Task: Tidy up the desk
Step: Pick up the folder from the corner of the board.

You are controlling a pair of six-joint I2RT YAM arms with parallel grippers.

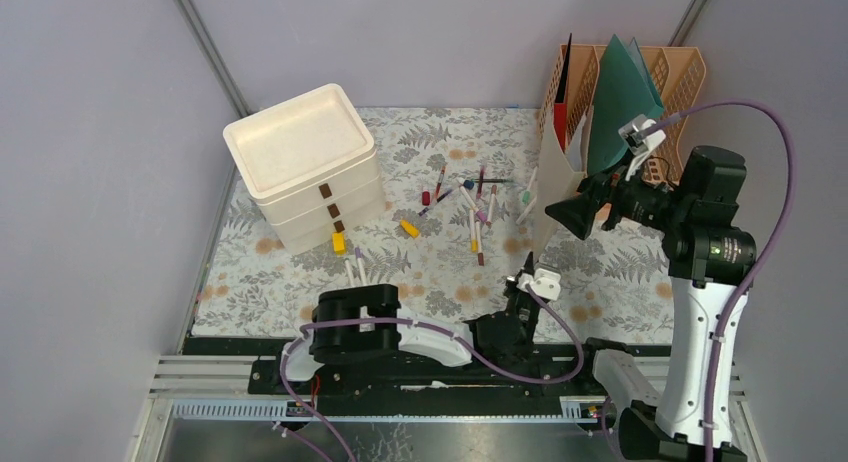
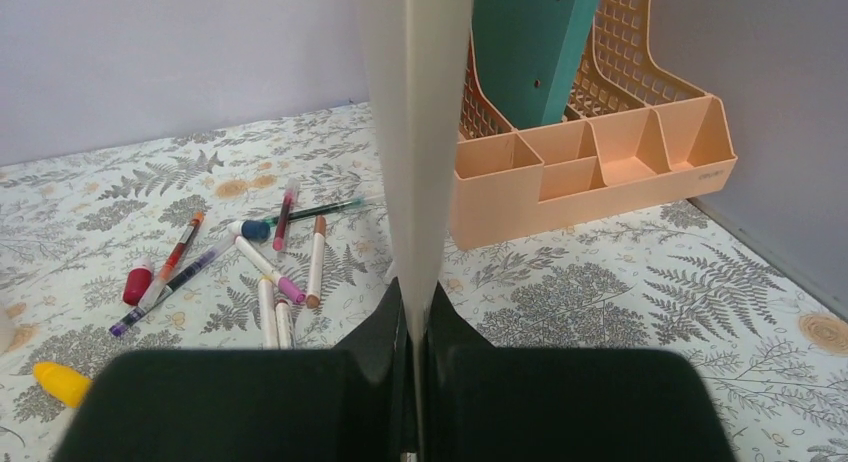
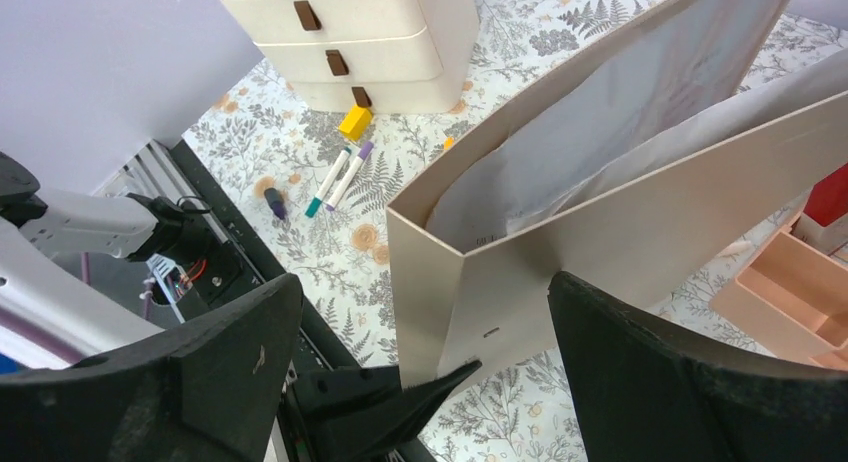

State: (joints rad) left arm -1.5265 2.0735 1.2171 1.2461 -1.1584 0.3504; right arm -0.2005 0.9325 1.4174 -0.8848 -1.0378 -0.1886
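Observation:
The desk (image 1: 620, 272) carries a fern-print cloth. A beige folder (image 1: 553, 177) is held upright above it, in front of the peach file rack (image 1: 680, 72). My left gripper (image 1: 522, 280) is well above the desk and is shut on the folder's bottom corner. In the left wrist view the folder's edge (image 2: 415, 132) rises straight from my closed jaws (image 2: 415, 327). My right gripper (image 1: 572, 214) hangs above, wide open. In the right wrist view the folder (image 3: 600, 202), with white paper inside, is between the spread fingers of my right gripper (image 3: 425, 282), and neither of them visibly touches it.
Several markers (image 1: 475, 207) lie scattered mid-desk, with two more (image 3: 338, 177) nearer the front. A cream drawer unit (image 1: 305, 167) stands at the back left, with yellow pieces (image 1: 339, 243) beside it. The rack holds a teal folder (image 1: 620, 92) and a red one (image 1: 562, 112).

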